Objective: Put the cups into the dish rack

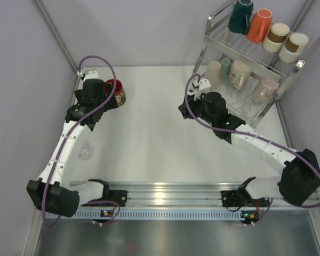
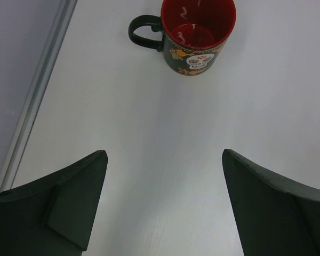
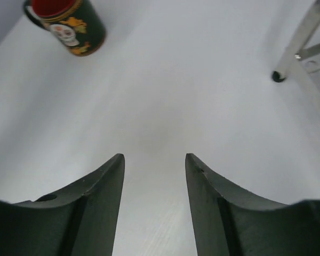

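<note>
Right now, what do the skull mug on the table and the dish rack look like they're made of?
Skull mug: probably glazed ceramic; its red inside is glossy with bright highlights. Dish rack: likely chromed or polished steel wire and tubing, given its mirror-bright silver shine.

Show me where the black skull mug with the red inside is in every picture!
Top external: the black skull mug with red inside stands at the left side of the white table.
Left wrist: top centre, handle pointing left.
Right wrist: top left corner.
Shared landmark: the white table under it.
</note>
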{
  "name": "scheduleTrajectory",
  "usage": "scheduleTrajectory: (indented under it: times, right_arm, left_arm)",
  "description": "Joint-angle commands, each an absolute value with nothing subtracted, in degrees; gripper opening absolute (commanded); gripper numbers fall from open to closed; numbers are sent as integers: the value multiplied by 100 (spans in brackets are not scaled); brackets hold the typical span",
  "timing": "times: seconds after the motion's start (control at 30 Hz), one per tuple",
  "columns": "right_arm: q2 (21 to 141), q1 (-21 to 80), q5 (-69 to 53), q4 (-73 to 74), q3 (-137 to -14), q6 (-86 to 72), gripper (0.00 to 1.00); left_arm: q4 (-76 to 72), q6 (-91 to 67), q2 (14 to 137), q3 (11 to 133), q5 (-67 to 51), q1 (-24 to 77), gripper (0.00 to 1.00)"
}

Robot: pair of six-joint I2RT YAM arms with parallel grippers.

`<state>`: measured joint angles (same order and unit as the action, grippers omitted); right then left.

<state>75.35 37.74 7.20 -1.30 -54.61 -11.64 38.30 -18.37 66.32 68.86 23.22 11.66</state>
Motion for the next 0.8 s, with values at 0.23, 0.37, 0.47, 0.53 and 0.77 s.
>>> scheduleTrajectory:
  times: [0.23, 0.37, 0.47, 0.53, 0.77]
  right_arm:
    - [6918, 3876, -1766, -1371, -5230, -2276, 78]
    - [6654, 3867, -1784, -969, -5326, -2390, 85]
    - [6452, 3850, -1732, -774, -5370, -2373, 86]
    - [6329, 3841, -1661, -765, -5318, -2338, 87]
    - [6091, 3806, -1415, -756, -5212, -2294, 89]
  left_arm:
    - [3814, -680, 8005, 8270, 2391, 1134, 91]
    - [3806, -53, 8700, 8656, 1908, 1134, 89]
    - [3814, 430, 9298, 9122, 1880, 1134, 87]
    - [3788, 650, 9649, 9429, 1942, 1134, 84]
    - [3727, 1160, 10537, 10089, 1619, 1134, 78]
